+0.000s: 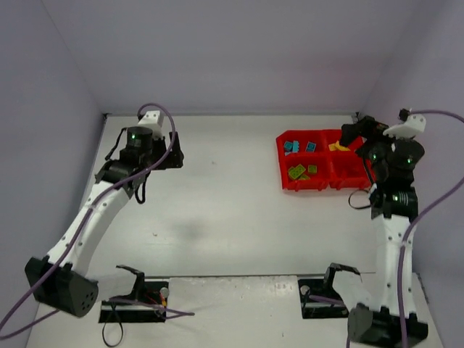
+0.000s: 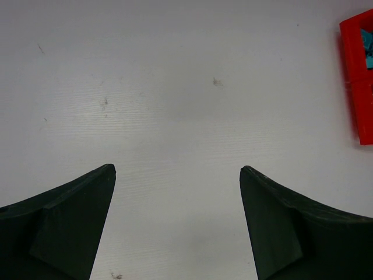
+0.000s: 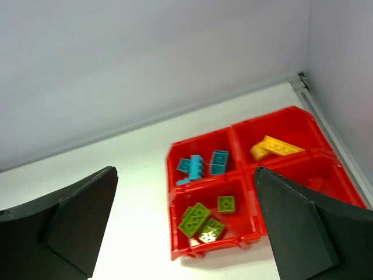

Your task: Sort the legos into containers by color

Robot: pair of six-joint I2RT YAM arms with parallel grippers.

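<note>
As I checked both wrist views, the left tool point(image 2: 178, 169) and the right tool point(image 3: 185, 170) stood spread wide, grasping nothing. The right one hung above the red tray point(image 3: 175, 248), its separate compartments holding cyan legos point(image 3: 195, 166), yellow legos point(image 3: 274, 147) and green legos point(image 3: 198, 219). The left hovered over the surface point(image 2: 175, 87).

left arm point(image 1: 85, 221) leans forward, elbow bent | left fingers point(image 2: 70, 224) spread wide, empty | right arm point(image 1: 391, 232) upright | right fingers point(image 3: 303, 230) spread wide, empty
</note>
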